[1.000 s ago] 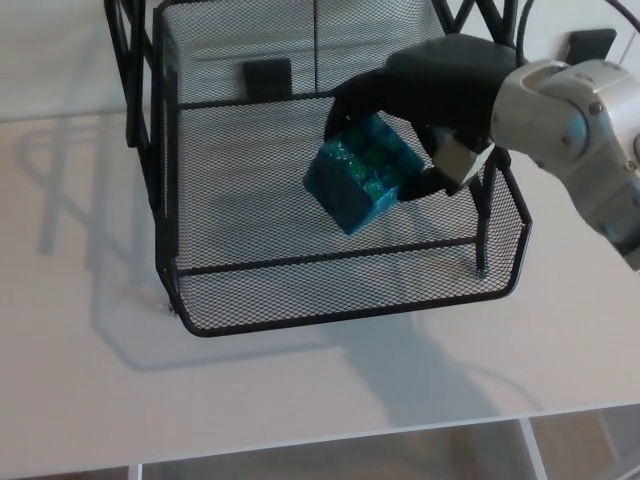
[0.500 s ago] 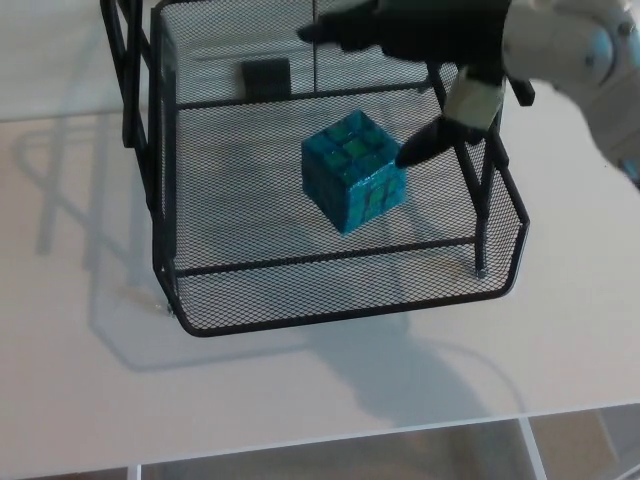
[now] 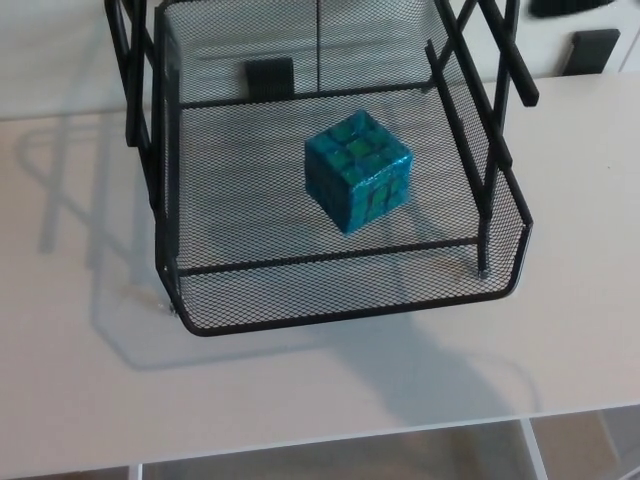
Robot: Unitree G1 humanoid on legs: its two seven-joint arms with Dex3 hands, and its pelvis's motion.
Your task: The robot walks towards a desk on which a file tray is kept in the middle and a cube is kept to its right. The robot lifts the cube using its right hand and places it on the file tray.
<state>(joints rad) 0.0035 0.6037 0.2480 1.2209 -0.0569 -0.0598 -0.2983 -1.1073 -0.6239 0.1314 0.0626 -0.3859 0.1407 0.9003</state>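
The blue-green cube (image 3: 357, 172) rests on the mesh floor of the black wire file tray (image 3: 350, 300), a little right of the tray's middle, with nothing touching it. The tray stands on the white desk (image 3: 90, 380). Only a dark sliver of my right hand (image 3: 568, 6) shows at the top right edge, above and to the right of the tray, well away from the cube. My left hand does not show.
The tray's black side frames (image 3: 480, 110) rise on both sides of the cube. Two small black brackets (image 3: 595, 45) sit at the back against the wall. The desk's front edge (image 3: 330, 452) runs along the bottom of the picture.
My right hand let go of the cube, which now lies in the tray, and pulled up and back to the right until it almost left the picture.
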